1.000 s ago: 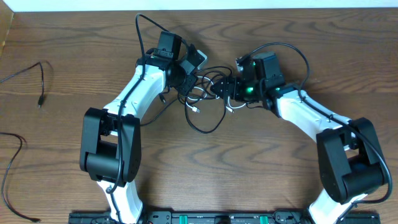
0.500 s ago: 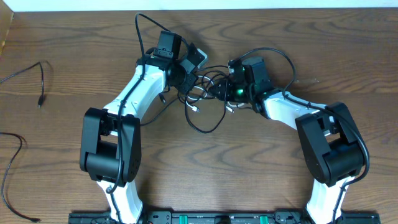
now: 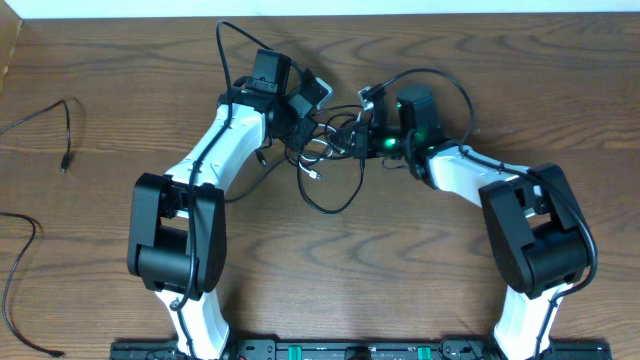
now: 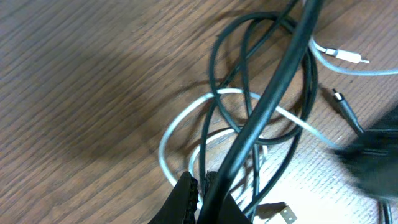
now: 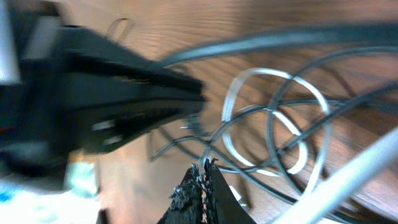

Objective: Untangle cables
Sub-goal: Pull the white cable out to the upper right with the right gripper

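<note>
The cables lie bunched between the two arms: thin black cords looped with one white cord, whose loops also show in the right wrist view. My left gripper is shut at the tangle's left side, with a thin dark cord running between its fingertips. My right gripper is shut at the tangle's right side. Thin strands meet its tips, and whether one is pinched is hidden. The two grippers stand close together.
Two separate black cords lie far left, one near the back and one by the front edge. A thick black arm wire crosses above the tangle. A silver plug lies beside my left fingers.
The right gripper has shut at the tangle and its wrist has shifted slightly left and back. The left arm has not moved.
</note>
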Motion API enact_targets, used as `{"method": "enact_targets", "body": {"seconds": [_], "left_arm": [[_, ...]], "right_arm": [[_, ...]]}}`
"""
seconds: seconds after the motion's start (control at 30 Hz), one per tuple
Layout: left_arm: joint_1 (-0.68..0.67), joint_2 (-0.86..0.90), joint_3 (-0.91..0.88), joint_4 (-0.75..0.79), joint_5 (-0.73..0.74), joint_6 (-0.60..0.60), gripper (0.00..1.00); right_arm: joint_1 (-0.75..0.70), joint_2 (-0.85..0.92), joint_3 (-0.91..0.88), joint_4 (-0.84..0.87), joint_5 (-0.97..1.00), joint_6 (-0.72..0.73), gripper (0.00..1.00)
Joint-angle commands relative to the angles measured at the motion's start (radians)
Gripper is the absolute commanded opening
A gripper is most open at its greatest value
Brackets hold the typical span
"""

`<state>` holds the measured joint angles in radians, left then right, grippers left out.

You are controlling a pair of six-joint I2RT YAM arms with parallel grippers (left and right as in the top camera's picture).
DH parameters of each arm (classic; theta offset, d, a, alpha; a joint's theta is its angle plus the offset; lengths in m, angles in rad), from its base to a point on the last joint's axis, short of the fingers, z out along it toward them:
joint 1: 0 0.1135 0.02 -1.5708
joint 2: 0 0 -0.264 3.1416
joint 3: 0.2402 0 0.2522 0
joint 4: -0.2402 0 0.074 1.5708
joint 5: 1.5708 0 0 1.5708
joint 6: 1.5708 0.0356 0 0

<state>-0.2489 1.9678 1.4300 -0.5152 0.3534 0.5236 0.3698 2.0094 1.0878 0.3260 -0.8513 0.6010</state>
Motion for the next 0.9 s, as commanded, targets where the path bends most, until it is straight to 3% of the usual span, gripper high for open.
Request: {"method": "enact_targets", "body": {"seconds": [0.0,0.27,0.6,0.87], "left_arm": [[0.032,0.005,-0.003,0.002,-0.006,-0.005,0.08],[0.085,0.005,-0.003,0.001,-0.006,-0.005,0.08],[0.089,0.005,-0.003,0.001,-0.006,-0.005,0.08],[0.089,0.005,-0.003,0.0,-0.006,-0.005,0.07]], "right_arm": [[-0.056,0.0,0.004,0.058,-0.259,0.069,0.01],[-0.192,0.0,0.004,0.263,-0.52,0.362,0.01],[-0.357,0.0,0.004,0.587,-0.551,0.681,0.01],[-0.525,0.0,0.004,0.966,-0.558,1.013,0.01]]}}
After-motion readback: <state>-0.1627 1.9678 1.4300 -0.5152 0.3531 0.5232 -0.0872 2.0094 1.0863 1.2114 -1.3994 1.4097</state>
